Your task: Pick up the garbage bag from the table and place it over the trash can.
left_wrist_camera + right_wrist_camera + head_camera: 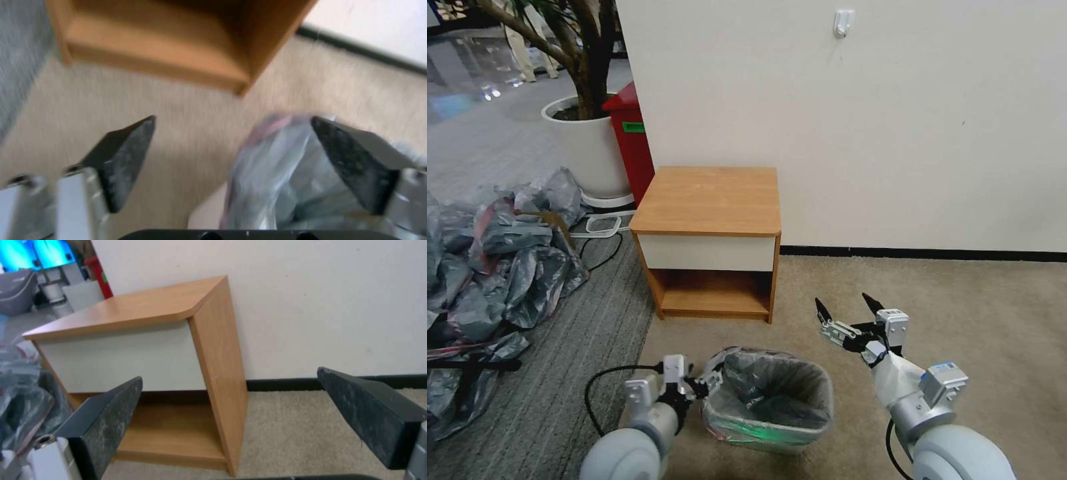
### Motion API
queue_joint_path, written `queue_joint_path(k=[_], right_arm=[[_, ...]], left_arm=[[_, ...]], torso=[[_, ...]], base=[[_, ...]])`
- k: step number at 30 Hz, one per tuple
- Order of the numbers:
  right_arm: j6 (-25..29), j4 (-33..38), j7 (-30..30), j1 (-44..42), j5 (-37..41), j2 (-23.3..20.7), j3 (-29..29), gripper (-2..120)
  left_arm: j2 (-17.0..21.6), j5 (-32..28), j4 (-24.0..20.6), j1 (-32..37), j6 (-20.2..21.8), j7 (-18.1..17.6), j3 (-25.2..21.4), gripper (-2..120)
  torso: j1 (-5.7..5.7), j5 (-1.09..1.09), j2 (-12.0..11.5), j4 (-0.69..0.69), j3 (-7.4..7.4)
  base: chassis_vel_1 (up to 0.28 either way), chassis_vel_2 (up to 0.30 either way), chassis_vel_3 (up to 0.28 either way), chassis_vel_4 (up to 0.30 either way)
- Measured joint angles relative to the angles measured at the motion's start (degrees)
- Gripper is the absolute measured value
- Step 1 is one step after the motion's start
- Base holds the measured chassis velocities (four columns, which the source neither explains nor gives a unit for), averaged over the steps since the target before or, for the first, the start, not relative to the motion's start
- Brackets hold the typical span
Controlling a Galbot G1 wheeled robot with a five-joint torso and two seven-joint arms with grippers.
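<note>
- the garbage bag (774,383) already lines the trash can (774,437): its grey film hangs down inside and its edge folds over the rim, with a bit of pink band showing at the left corner.
- the trash can stands on the beige carpet in front of the table (710,200), a little apart from it.
- the table top carries nothing, so the pick-up looks finished and the placing looks nearly so.
- the left gripper (710,381) sits at the can's left rim corner; in the left wrist view its fingers (351,160) are spread wide, one over the bag's folded edge (271,160), and they clamp nothing.
- the right gripper (848,308) hovers above the carpet, near the can's right side, jaws apart and holding nothing.
- what seems left, at most: checking that the rim is covered all round, as the near edge is hard to judge, and drawing the arms clear.
- a heap of other bags (494,267) lies on the grey floor to the left.
</note>
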Motion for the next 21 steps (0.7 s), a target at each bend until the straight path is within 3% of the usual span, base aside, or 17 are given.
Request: queue_joint_path(k=[2,7,10,11,12,14,15,17,21], right_arm=[[0.8,0.0,-0.1,-1.0,-0.2,1.4,0.5,100],[2.9,0.2,-0.2,-3.3,-1.2,3.5,1.9,100],[6.3,1.1,-1.0,-7.6,-3.3,6.0,3.2,100],[6.3,1.1,-1.0,-7.6,-3.3,6.0,3.2,100],[7.2,1.2,-1.6,-8.9,-4.2,6.8,3.6,100],[11.3,1.1,-2.5,-12.5,-7.1,8.8,4.0,100],[11.3,1.1,-2.5,-12.5,-7.1,8.8,4.0,100],[17.2,0.0,-1.7,-15.4,-9.9,10.1,3.4,100],[21.6,-0.7,-1.5,-17.6,-12.4,12.1,3.3,100]], left_arm=[[0.5,0.4,-2.1,2.2,-2.9,2.9,-3.6,99],[0.6,0.8,-5.6,5.7,-6.9,4.8,-8.7,100],[-0.6,5.2,-7.9,10.7,-11.0,6.9,-14.7,100],[-0.6,5.2,-7.9,10.7,-11.0,6.9,-14.7,100],[-1.0,7.2,-8.3,12.2,-12.4,8.0,-16.4,100],[-2.0,16.0,-8.1,16.8,-19.8,12.5,-20.9,100],[-2.0,16.0,-8.1,16.8,-19.8,12.5,-20.9,100],[-2.8,23.7,-6.4,21.0,-27.2,17.4,-24.9,100],[-3.1,25.1,-5.2,23.8,-30.3,19.3,-27.4,100]], torso=[[0.0,0.01,0.0,0.0,0.0],[0.0,0.01,0.0,0.0,0.0],[0.0,0.0,0.0,0.0,0.0],[0.0,0.0,0.0,0.0,0.0],[0.0,0.0,0.0,0.01,0.0],[0.01,0.0,0.0,0.01,0.0],[0.01,0.0,0.0,0.01,0.0],[0.0,0.0,0.0,0.01,0.0],[0.0,0.0,0.0,0.0,0.0]], base=[[0.0,0.0,0.0,0.0],[0.0,0.0,0.0,0.0],[0.0,0.0,0.0,0.0],[0.0,0.0,0.0,0.0],[0.0,0.0,0.0,0.0],[0.0,0.0,0.0,0.0],[0.0,0.0,0.0,0.0],[0.0,0.0,0.0,0.0],[0.0,0.0,0.0,0.0]])
